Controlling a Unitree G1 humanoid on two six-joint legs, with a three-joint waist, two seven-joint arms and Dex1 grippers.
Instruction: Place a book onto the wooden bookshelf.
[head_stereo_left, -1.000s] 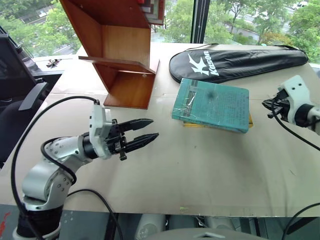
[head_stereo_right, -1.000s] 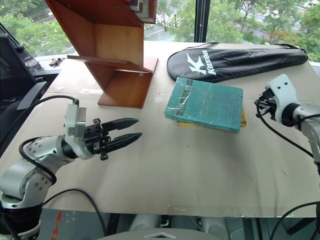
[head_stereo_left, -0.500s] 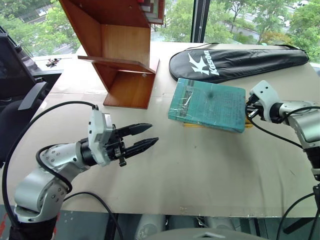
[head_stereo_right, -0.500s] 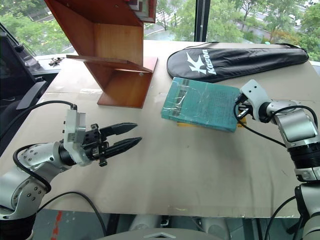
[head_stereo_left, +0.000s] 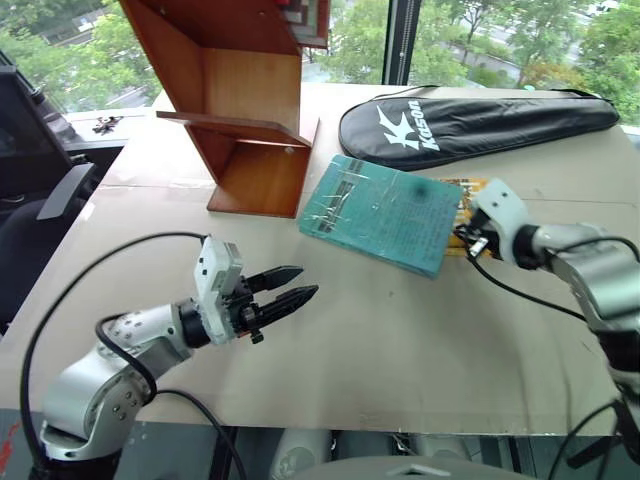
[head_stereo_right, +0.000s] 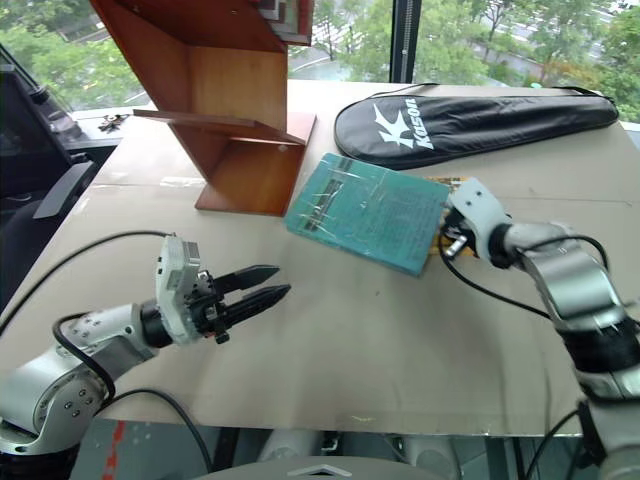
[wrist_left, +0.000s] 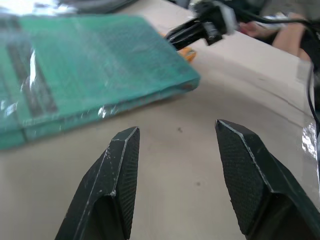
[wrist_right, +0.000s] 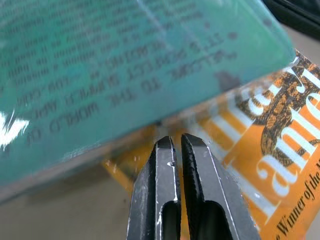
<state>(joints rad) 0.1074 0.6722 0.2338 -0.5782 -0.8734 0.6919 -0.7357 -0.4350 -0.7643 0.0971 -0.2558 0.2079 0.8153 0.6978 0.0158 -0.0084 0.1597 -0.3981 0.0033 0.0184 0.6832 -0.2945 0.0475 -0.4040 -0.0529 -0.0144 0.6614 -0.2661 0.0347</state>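
The teal book in shiny wrap lies askew in the middle of the table, partly over a yellow-orange book. My right gripper is shut, and its tips press at the teal book's right edge where it overlaps the orange book. The wooden bookshelf stands at the back left, just past the teal book's far left corner. Low over the front left of the table, my left gripper is open and empty, pointing toward the teal book from a short way off.
A black racket bag lies across the back right of the table, behind the books. A dark office chair stands off the table's left side. The brown tabletop spreads bare in front of the books.
My right gripper has swept left and lower against the teal book, sliding and turning it toward the bookshelf and baring the orange book. My left gripper has sunk slightly and rolled.
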